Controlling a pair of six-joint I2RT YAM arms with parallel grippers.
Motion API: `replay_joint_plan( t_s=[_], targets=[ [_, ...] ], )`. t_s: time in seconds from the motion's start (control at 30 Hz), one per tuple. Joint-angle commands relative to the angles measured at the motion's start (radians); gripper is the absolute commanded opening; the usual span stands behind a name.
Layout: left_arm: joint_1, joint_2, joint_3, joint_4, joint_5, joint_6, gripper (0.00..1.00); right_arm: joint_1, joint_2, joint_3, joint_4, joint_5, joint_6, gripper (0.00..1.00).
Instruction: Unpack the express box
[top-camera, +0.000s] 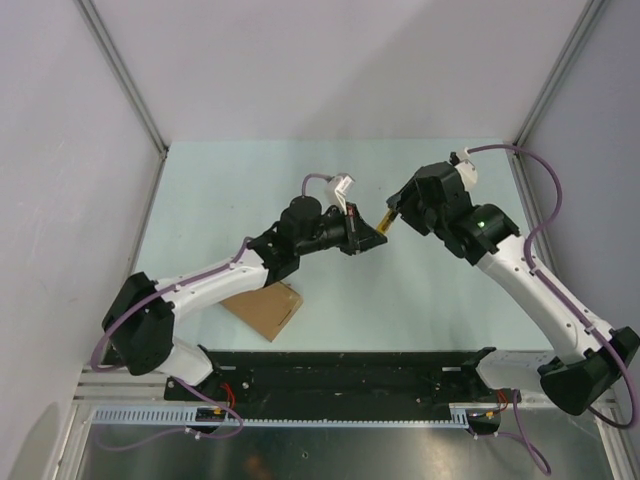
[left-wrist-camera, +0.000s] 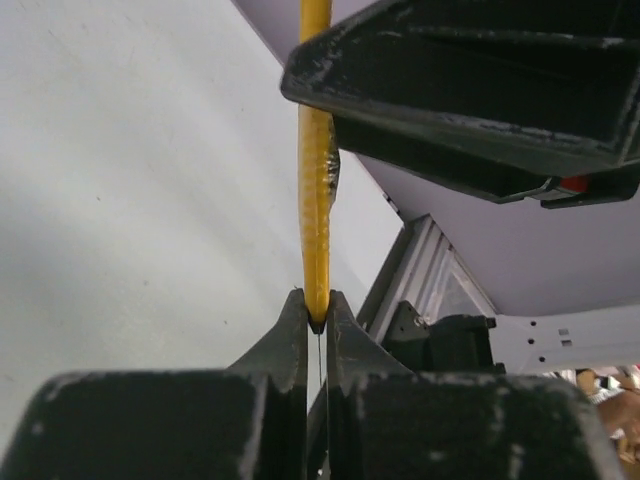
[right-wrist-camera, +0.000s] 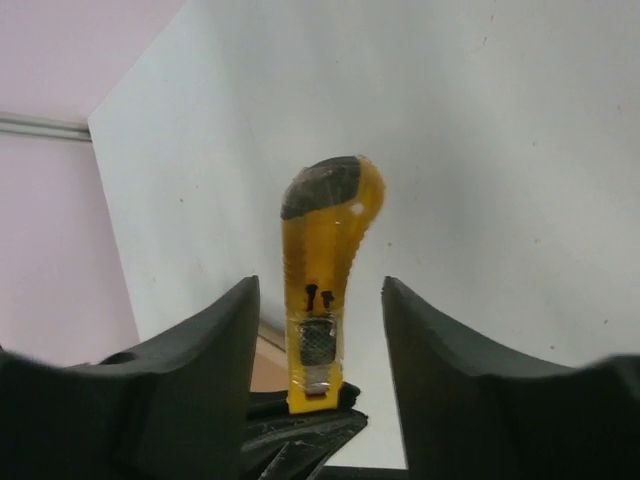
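Note:
The express box (top-camera: 265, 308) lies flat and closed on the table near the left arm's base, partly under that arm. A sliver of it shows in the right wrist view (right-wrist-camera: 268, 366). My left gripper (top-camera: 372, 236) is held above the table's middle, shut on one end of the yellow utility knife (top-camera: 385, 224). In the left wrist view the jaws (left-wrist-camera: 317, 302) pinch the knife (left-wrist-camera: 316, 170) edge-on. My right gripper (top-camera: 397, 212) faces it, open, with a finger on each side of the knife (right-wrist-camera: 322, 265) and a gap on both sides.
The pale green table (top-camera: 240, 190) is walled by grey panels at the left, back and right. A black rail (top-camera: 340, 375) runs along the near edge by the arm bases. The right gripper's finger (left-wrist-camera: 460, 90) fills the top of the left wrist view.

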Motion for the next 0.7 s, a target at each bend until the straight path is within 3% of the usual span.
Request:
replay_joint_plan(
  t_s=[0.0, 0.07, 0.17, 0.3, 0.33, 0.67],
  targets=[
    [-0.001, -0.053, 0.047, -0.004, -0.007, 0.082, 0.00, -0.050, -0.079, 0.003, 0.035, -0.092, -0.129, 0.69],
    [0.000, -0.083, 0.058, -0.063, -0.010, 0.126, 0.00, -0.084, -0.099, 0.003, 0.076, -0.186, -0.263, 0.87],
    [0.008, -0.105, 0.116, -0.201, 0.033, 0.172, 0.00, -0.141, -0.145, 0.003, 0.122, -0.393, -0.426, 0.97],
    [0.065, -0.156, 0.160, -0.252, 0.279, 0.128, 0.00, -0.222, -0.196, 0.003, 0.199, -0.783, -0.555, 0.99],
    [0.088, -0.166, 0.165, -0.254, 0.376, 0.114, 0.00, -0.240, -0.209, 0.003, 0.208, -0.830, -0.565, 0.99],
    [0.149, -0.243, 0.231, -0.252, 0.630, 0.041, 0.01, -0.265, -0.254, 0.003, 0.341, -1.171, -0.635, 0.99]
  ],
)
